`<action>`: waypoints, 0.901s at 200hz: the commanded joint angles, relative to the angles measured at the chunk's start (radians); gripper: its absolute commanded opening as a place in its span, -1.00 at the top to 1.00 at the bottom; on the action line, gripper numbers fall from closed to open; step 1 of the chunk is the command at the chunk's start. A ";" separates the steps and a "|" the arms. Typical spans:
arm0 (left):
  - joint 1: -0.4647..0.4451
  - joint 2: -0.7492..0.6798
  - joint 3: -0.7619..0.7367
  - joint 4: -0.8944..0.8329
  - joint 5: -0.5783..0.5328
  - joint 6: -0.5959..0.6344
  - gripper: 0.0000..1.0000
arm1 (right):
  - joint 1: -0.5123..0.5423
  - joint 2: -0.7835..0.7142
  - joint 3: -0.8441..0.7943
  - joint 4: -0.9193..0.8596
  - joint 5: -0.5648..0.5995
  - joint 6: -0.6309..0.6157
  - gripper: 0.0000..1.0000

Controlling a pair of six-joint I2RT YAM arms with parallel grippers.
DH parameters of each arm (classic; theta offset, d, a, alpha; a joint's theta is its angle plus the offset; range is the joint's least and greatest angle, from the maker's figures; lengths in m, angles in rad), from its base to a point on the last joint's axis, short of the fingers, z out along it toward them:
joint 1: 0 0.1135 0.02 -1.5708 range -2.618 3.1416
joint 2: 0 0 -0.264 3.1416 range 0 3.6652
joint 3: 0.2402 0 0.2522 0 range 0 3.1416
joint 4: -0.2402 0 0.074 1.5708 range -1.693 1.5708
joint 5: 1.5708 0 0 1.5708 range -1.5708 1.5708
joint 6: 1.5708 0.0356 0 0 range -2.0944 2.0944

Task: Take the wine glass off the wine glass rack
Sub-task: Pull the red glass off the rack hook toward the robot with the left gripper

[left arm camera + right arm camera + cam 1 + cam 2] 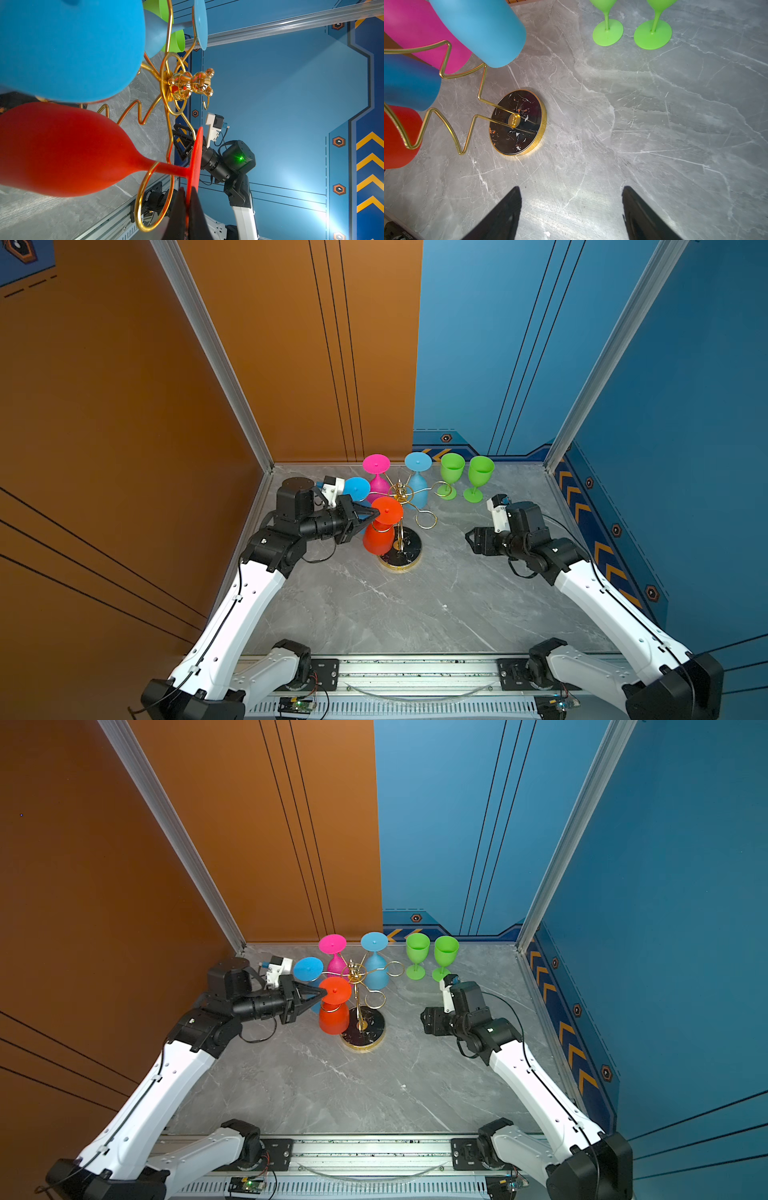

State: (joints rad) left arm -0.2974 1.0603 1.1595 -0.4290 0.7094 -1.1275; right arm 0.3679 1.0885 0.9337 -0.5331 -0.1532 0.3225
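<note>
The wine glass rack (409, 551) (370, 1031) is a gold wire stand on a round black marbled base (527, 116), left of the table's middle. A red wine glass (379, 537) (333, 1017) (62, 149) hangs upside down from the rack's nearest loop, its stem inside the gold ring. My left gripper (376, 513) (324, 992) (188, 191) is shut on the rim of the red glass's foot. My right gripper (469, 537) (424, 1021) (571, 188) hangs open over bare table to the right of the rack, holding nothing.
A pink glass (376, 472) and two blue glasses (417, 481) (357, 488) also hang from the rack. Two green glasses (451, 475) (478, 477) stand upright on the grey marble table (415, 605) at the back right. Orange and blue walls close in the sides.
</note>
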 commanded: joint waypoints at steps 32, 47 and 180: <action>0.025 -0.009 0.020 0.034 -0.051 -0.017 1.00 | -0.011 -0.023 -0.015 0.024 0.025 0.003 -0.55; 0.032 -0.016 0.011 0.048 -0.065 -0.027 1.00 | -0.015 -0.022 -0.016 0.024 0.025 0.000 -0.55; 0.109 -0.118 -0.076 0.088 -0.055 -0.094 1.00 | -0.020 -0.047 -0.022 0.022 0.020 0.002 -0.55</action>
State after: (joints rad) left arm -0.2089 0.9813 1.1084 -0.3626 0.6552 -1.2110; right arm 0.3531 1.0626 0.9207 -0.5220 -0.1532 0.3225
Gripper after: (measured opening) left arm 0.053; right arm 0.776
